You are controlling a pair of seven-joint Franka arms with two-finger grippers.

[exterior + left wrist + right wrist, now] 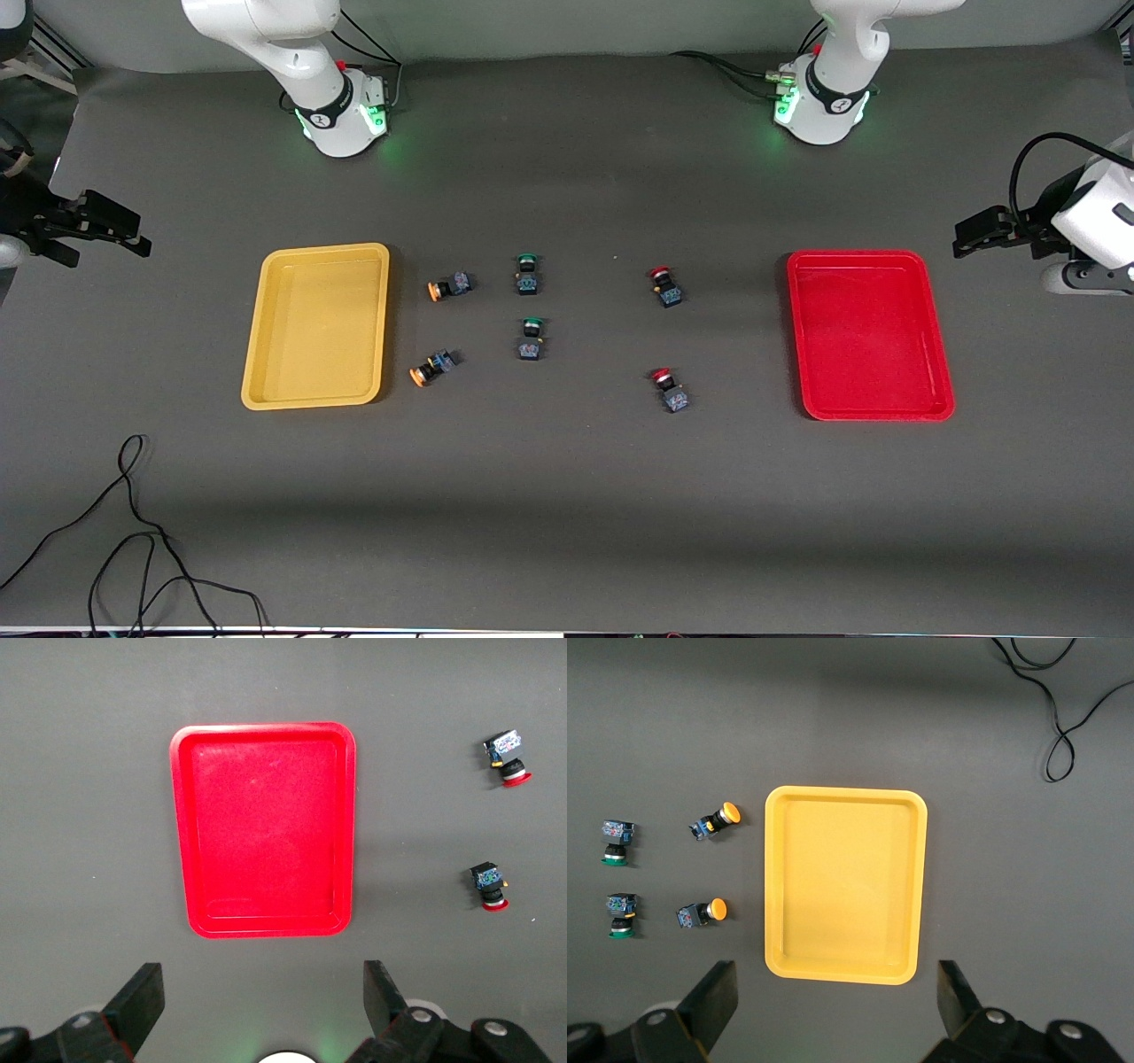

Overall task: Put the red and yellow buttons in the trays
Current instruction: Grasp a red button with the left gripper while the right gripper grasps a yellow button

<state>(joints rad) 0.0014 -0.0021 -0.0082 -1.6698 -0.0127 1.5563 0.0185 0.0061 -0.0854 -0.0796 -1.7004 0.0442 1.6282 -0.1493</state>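
A yellow tray lies toward the right arm's end, a red tray toward the left arm's end; both are empty. Two yellow-capped buttons lie beside the yellow tray. Two red-capped buttons lie between the table's middle and the red tray. My left gripper hangs open and empty, high beside the red tray. My right gripper hangs open and empty, high beside the yellow tray. The left wrist view shows the red buttons, the right wrist view the yellow ones.
Two green-capped buttons lie in the middle of the table, between the yellow and red ones. A loose black cable lies on the table nearer the front camera than the yellow tray. The table top is dark grey.
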